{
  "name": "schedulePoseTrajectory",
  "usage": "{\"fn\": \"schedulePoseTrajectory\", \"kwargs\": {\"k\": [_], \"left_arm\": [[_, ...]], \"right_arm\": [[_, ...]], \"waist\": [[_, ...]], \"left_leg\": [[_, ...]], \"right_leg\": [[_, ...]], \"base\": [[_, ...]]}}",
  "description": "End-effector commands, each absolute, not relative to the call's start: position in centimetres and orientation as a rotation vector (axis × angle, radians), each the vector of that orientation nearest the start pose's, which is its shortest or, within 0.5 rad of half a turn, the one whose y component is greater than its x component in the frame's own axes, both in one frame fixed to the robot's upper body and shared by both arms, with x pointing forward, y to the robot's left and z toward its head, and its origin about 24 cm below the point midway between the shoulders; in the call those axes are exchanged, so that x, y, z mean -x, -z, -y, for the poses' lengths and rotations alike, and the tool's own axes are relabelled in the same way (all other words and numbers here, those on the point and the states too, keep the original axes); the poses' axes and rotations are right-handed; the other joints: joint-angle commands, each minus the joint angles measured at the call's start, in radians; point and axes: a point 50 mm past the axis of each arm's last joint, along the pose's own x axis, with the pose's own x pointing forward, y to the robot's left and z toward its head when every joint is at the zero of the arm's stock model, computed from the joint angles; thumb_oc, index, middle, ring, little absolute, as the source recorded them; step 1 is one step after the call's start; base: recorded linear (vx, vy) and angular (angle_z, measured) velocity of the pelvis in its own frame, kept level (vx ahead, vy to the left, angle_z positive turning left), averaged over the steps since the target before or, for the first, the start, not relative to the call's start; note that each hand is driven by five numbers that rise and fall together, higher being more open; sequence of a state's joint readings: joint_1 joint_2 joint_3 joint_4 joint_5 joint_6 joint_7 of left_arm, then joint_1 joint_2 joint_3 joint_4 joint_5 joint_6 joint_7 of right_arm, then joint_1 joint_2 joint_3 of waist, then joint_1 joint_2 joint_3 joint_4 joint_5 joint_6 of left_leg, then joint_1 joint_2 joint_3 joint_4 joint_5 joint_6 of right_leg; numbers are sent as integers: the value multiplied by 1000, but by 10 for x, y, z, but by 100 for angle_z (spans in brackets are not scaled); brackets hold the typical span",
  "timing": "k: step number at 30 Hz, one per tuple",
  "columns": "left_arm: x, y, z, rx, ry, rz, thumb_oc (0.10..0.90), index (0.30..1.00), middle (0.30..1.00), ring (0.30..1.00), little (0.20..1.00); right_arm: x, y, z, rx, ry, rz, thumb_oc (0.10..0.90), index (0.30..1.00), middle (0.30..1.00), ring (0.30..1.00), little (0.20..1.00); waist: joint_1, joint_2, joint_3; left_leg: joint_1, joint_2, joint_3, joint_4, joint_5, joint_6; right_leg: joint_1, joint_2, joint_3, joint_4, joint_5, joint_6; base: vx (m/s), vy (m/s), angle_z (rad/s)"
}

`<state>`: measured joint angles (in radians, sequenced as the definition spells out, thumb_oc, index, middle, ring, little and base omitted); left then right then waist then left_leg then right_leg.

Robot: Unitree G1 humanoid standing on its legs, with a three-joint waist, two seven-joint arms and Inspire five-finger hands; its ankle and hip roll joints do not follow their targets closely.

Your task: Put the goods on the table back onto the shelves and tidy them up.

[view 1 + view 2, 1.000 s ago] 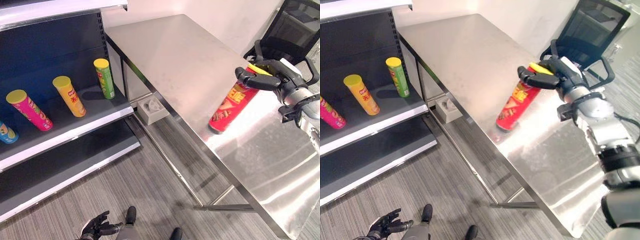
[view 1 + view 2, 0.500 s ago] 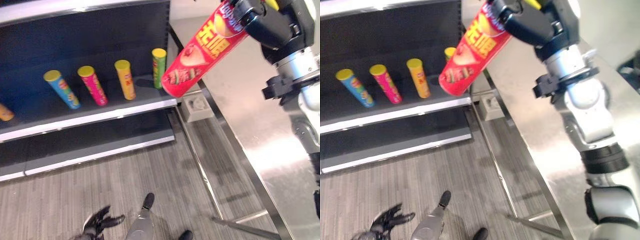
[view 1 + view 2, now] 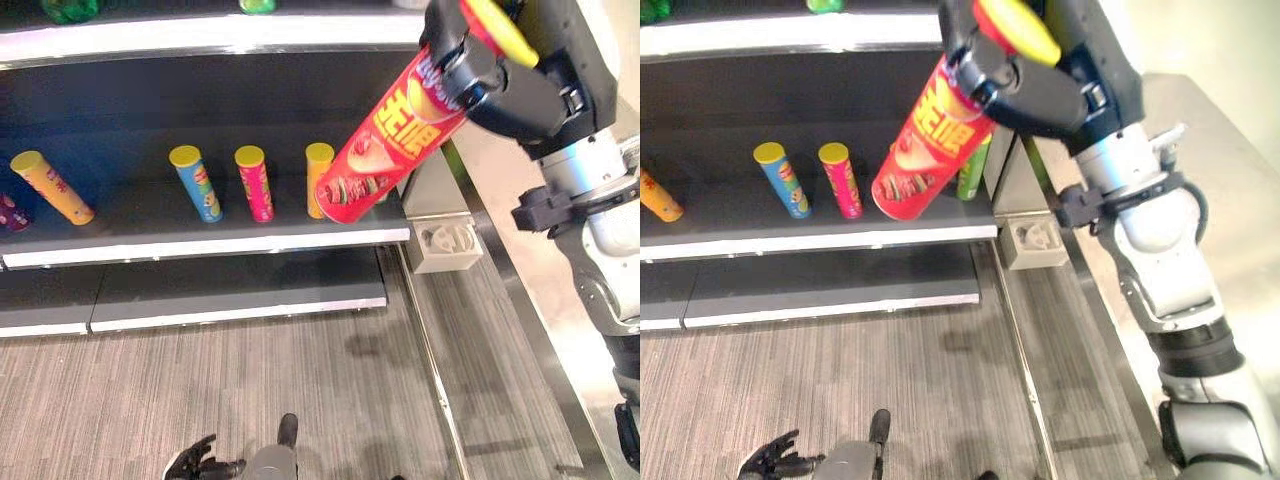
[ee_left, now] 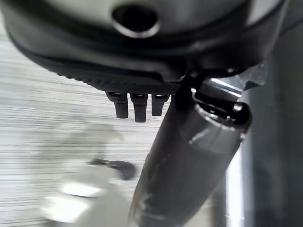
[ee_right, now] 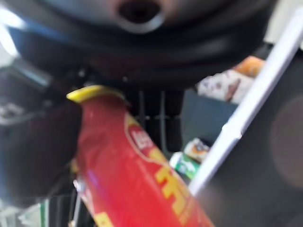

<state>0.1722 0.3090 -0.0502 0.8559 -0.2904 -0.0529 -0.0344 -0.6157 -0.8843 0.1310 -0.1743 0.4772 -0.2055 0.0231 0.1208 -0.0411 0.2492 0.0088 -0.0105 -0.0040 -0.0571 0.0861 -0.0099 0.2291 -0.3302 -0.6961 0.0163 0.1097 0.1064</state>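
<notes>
Dark shelving fills the background, its middle shelf point(image 3: 250, 235) already carrying a row of tubes. Above that shelf's right end, the right hand point(image 3: 500, 85) grips the red can point(image 3: 385, 150), tilted, not yet placed. Left hand point(image 3: 195, 465) hangs relaxed.

The red can point(image 3: 385, 150) hides most of a green can point(image 3: 975, 168) on the shelf point(image 3: 200, 240).
</notes>
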Motion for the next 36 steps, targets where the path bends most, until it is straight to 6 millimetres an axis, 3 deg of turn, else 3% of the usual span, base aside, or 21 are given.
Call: {"fn": "schedulePoseTrajectory", "kwargs": {"k": [1, 4, 5, 7, 9, 10, 12, 13, 14, 16, 17, 19, 20, 23, 27, 29, 30, 32, 33, 34, 36], "left_arm": [[-108, 131, -253, -130, -110, -917, 800, 900, 900, 900, 900], [-104, 131, -257, -165, -82, -934, 800, 900, 900, 900, 900], [-104, 130, -265, -206, -83, -942, 800, 900, 900, 900, 900], [-101, 128, -272, -207, -114, -947, 800, 900, 900, 900, 900], [-98, 127, -276, -183, -163, -942, 800, 900, 900, 900, 900], [-98, 127, -276, -183, -164, -941, 800, 900, 900, 900, 900], [-99, 126, -276, -156, -196, -927, 800, 900, 900, 900, 900], [-97, 127, -275, -140, -211, -930, 800, 900, 900, 900, 900], [-91, 131, -268, -108, -210, -940, 800, 900, 900, 900, 900], [-88, 132, -261, -69, -219, -931, 800, 900, 900, 900, 900], [-100, 127, -256, -52, -194, -880, 800, 900, 900, 900, 900], [-109, 124, -251, -54, -163, -855, 800, 900, 900, 900, 900], [-107, 123, -250, -36, -171, -848, 800, 900, 900, 900, 900], [-105, 123, -254, -25, -209, -848, 800, 900, 900, 900, 900], [-105, 117, -264, -29, -252, -816, 800, 900, 900, 900, 900], [-102, 119, -265, -34, -264, -833, 800, 900, 900, 900, 900], [-103, 119, -265, -35, -263, -837, 800, 900, 900, 900, 900], [-109, 117, -266, -77, -212, -833, 800, 900, 900, 900, 900], [-114, 113, -271, -143, -176, -830, 800, 900, 900, 900, 900], [-114, 113, -274, -164, -170, -832, 800, 900, 900, 900, 900], [-112, 111, -277, -163, -183, -835, 800, 900, 900, 900, 900]], "right_arm": [[-252, -339, 188, 492, -268, 1121, 400, 300, 300, 300, 300], [-253, -330, 186, 519, -264, 1100, 400, 300, 300, 300, 300], [-253, -329, 178, 555, -272, 1119, 400, 300, 300, 300, 300], [-256, -325, 170, 601, -303, 1101, 400, 300, 300, 300, 300], [-256, -323, 153, 639, -374, 1117, 400, 300, 300, 300, 300], [-256, -323, 153, 639, -375, 1117, 400, 300, 300, 300, 300], [-254, -326, 141, 717, -399, 1155, 400, 300, 300, 300, 300], [-254, -326, 138, 721, -402, 1160, 400, 300, 300, 300, 300], [-253, -322, 131, 737, -432, 1162, 400, 300, 300, 300, 300], [-255, -321, 126, 760, -424, 1167, 400, 300, 300, 300, 300], [-255, -319, 124, 791, -409, 1179, 400, 300, 300, 300, 300], [-261, -311, 131, 822, -366, 1135, 400, 300, 300, 300, 300], [-266, -306, 129, 833, -364, 1107, 400, 300, 300, 300, 300], [-270, -300, 127, 799, -372, 1076, 400, 300, 300, 300, 300], [-277, -295, 127, 816, -351, 1042, 400, 300, 300, 300, 300], [-278, -295, 128, 836, -343, 1040, 400, 300, 300, 300, 300], [-278, -294, 131, 845, -324, 1034, 400, 300, 300, 300, 300], [-279, -284, 140, 883, -289, 989, 400, 300, 300, 300, 300], [-280, -279, 140, 886, -266, 983, 400, 300, 300, 300, 300], [-281, -279, 134, 886, -272, 994, 400, 300, 300, 300, 300], [-282, -282, 129, 882, -273, 1010, 400, 300, 300, 300, 300]], "waist": [[18, 31, -125], [15, 20, -123], [-1, 18, -102], [-9, 12, -79], [16, -2, -69], [16, -2, -70], [30, -5, -62], [33, -15, -59], [48, -33, -63], [72, -28, -64], [88, 0, -32], [73, 18, -17], [79, 28, -11], [74, 22, -5], [30, 37, -27], [24, 48, -47], [14, 45, -53], [2, 32, -62], [-7, 19, -54], [1, 23, -57], [8, 31, -49]], "left_leg": [[117, 99, 2, -30, -172, -77], [118, 53, 1, -30, -181, -53], [127, 41, -3, -30, -179, -36], [132, 30, 8, -30, -166, -16], [110, -1, 28, -30, -120, 14], [109, 0, 29, -30, -120, 13], [100, -15, 29, -26, -101, 29], [99, -28, 26, -22, -103, 27], [86, -46, -1, -19, -99, 11], [54, -43, -7, 6, -100, 5], [-31, -40, -7, 103, -103, -10], [-85, -9, 39, 161, -104, -30], [-82, 34, 29, 164, -128, -56], [-85, 133, -19, 160, -110, -91], [-57, 331, -80, 81, 26, -145], [-29, 293, -169, 63, -19, -175], [-13, 280, -153, 50, -44, -173], [8, 206, -140, 36, -102, -129], [35, 140, -116, 32, -140, -76], [58, 116, -91, 26, -156, -54], [92, 98, -60, 7, -161, -38]], "right_leg": [[-140, -127, -13, -52, 107, 144], [-142, -178, -8, -21, 115, 148], [-167, -178, 60, 32, 96, 140], [-206, -127, 152, 134, 23, 114], [-233, -6, 155, 249, -74, 57], [-236, -6, 156, 251, -76, 56], [-289, 87, 173, 350, -146, 32], [-297, 122, 199, 324, -161, 16], [-223, 189, 234, 128, -170, -28], [-187, 208, 242, 43, -151, -27], [-163, 205, 198, -18, -134, -24], [-146, 192, 139, -33, -137, -23], [-130, 187, 147, -36, -146, -14], [-131, 131, 144, -15, -130, 2], [-180, 10, 178, 57, -107, 45], [-172, -21, 218, 60, -82, 70], [-158, -50, 213, 65, -65, 85], [-152, -137, 209, 103, -14, 114], [-168, -206, 214, 148, 74, 114], [-172, -244, 183, 167, 127, 126], [-182, -258, 175, 190, 121, 118]], "base": [[-111, 445, 35], [-75, 301, 32], [-118, 268, 24], [-164, 285, 31], [-205, 207, 17], [-167, 148, -10], [-92, 101, -21], [-67, -23, -31], [-23, -76, -19], [-135, -94, 35], [-284, -49, 38], [-190, 67, 131], [-24, 144, 226], [32, 247, 76], [1, 516, -6], [128, 549, -15], [108, 519, -33], [106, 631, -6], [134, 687, 48], [118, 713, 60], [50, 378, -11]]}}
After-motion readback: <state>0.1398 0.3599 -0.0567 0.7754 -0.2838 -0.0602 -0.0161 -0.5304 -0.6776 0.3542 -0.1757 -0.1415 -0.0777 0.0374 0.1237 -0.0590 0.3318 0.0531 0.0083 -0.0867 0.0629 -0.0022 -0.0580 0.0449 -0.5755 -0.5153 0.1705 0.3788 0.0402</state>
